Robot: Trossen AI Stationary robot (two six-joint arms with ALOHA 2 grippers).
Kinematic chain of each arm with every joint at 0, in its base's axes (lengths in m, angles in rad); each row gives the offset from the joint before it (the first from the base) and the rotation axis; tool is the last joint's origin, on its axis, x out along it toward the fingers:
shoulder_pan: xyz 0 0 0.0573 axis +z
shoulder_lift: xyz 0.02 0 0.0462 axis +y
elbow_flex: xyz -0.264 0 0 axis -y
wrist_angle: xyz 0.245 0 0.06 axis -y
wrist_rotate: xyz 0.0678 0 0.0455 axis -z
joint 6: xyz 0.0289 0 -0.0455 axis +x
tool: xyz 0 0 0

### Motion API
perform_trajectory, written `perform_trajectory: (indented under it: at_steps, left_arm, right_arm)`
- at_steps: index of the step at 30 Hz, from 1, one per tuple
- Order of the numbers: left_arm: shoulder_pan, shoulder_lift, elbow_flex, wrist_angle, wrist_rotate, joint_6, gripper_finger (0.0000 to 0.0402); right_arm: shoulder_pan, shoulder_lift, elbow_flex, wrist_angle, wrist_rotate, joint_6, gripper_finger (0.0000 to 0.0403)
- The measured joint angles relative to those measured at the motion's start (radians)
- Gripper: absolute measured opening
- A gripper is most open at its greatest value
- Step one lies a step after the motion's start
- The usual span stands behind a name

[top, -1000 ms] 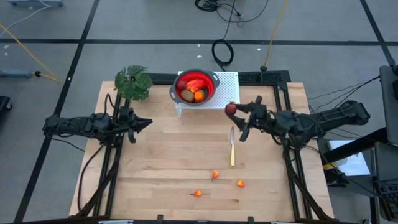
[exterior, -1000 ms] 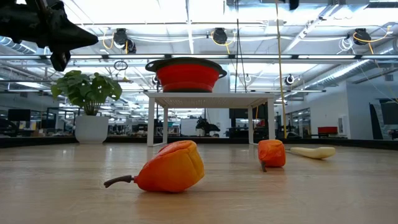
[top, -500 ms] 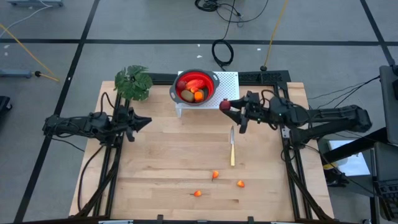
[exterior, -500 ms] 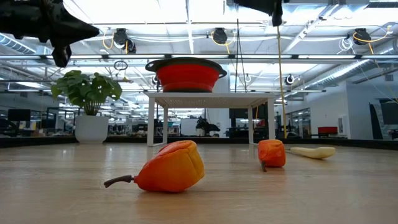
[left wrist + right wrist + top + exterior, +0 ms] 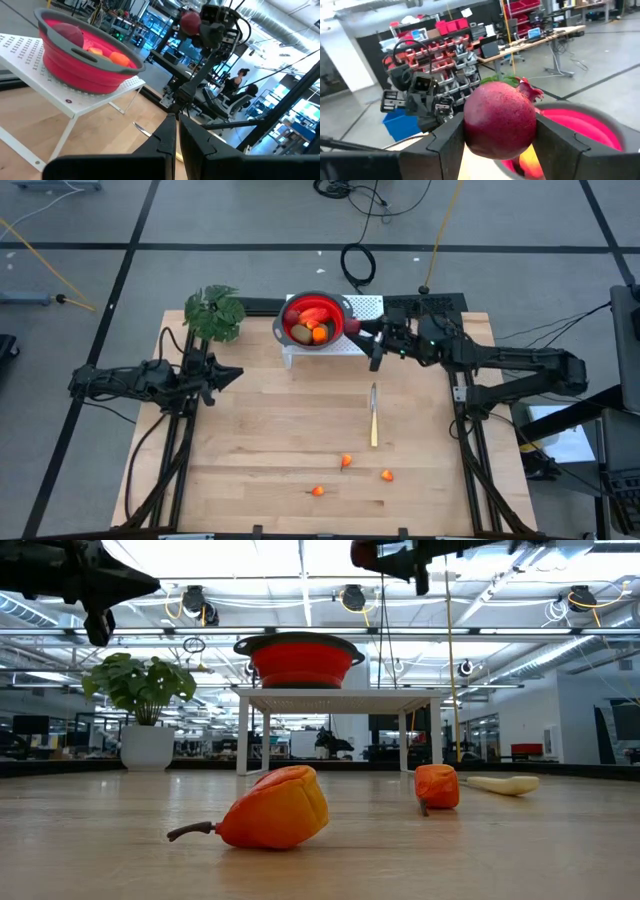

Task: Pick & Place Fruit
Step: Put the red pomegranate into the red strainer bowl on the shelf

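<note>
Grey floor (image 5: 250, 220) crossed by dark lines; ceiling lights (image 5: 352, 597) glow overhead

We are seeing a red bowl (image 5: 85, 57) of fruit sitting on a white stand (image 5: 75, 100), while the right gripper (image 5: 192, 22) is holding a dark-red fruit (image 5: 190, 22) aloft.

A red bowl (image 5: 317, 319) on a white stand (image 5: 366, 308) is blocking the table's far middle, with a leafy plant (image 5: 213, 312) crowding its left. A knife (image 5: 374, 415) and three small orange fruits (image 5: 346, 461) are lying mid-table; elsewhere the boards are lying open.
</note>
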Motion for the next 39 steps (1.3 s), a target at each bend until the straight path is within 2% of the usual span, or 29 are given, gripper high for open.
perform_trajectory:
  at_steps: [5,12,21,29,32,39]
  left_arm:
    - [0.0,0.0,0.0,-0.001,0.0,0.006,0.0019]
    - [0.0,0.0,0.0,-0.002,0.0,0.018,0.0019]
    - [0.0,0.0,0.0,-0.003,0.001,0.018,0.0019]
    - [0.0,0.0,0.0,-0.004,0.001,0.016,0.0019]
    - [0.0,0.0,0.0,-0.005,0.001,0.015,0.0019]
    - [0.0,0.0,0.0,-0.01,0.001,0.015,0.0019]
  right_arm:
    - [-0.052,0.083,0.09,-0.036,-0.049,-0.047,0.0201]
    - [-0.118,0.202,0.226,-0.182,-0.103,-0.104,0.0201]
    - [-0.172,0.312,0.347,-0.33,-0.104,-0.232,0.0201]
    - [-0.192,0.361,0.381,-0.453,-0.119,-0.286,0.0201]
    - [-0.202,0.36,0.381,-0.462,-0.155,-0.288,0.0201]
    - [-0.221,0.36,0.381,-0.483,-0.156,-0.308,0.0201]
